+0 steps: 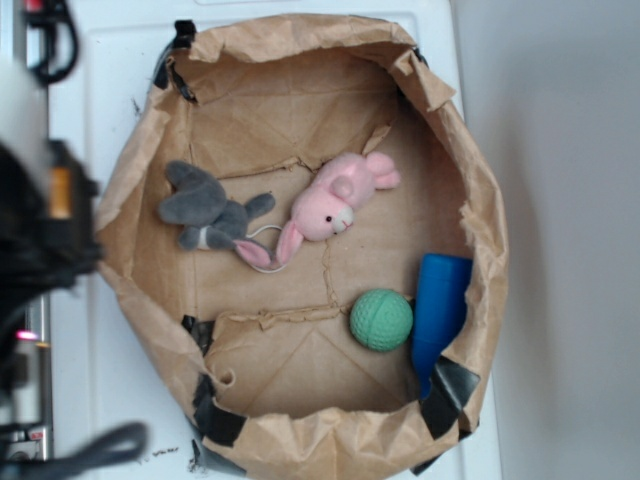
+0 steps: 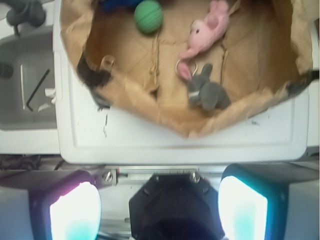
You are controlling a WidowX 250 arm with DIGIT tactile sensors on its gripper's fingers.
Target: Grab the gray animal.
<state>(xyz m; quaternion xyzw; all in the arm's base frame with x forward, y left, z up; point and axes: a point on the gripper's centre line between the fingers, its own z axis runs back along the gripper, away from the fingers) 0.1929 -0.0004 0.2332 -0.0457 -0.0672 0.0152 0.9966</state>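
The gray plush bunny lies on its side at the left of the brown paper bag's floor, its pink-lined ear touching the pink bunny's ear. It also shows in the wrist view, near the bag's rim. My gripper is open and empty, its two glowing pads wide apart, above the white table outside the bag. In the exterior view the arm is a dark blur at the left edge, apart from the bunny.
A pink plush bunny lies beside the gray one. A green ball and a blue cylinder lie at the bag's right. The crumpled paper bag wall rings everything. A grey sink is beside the table.
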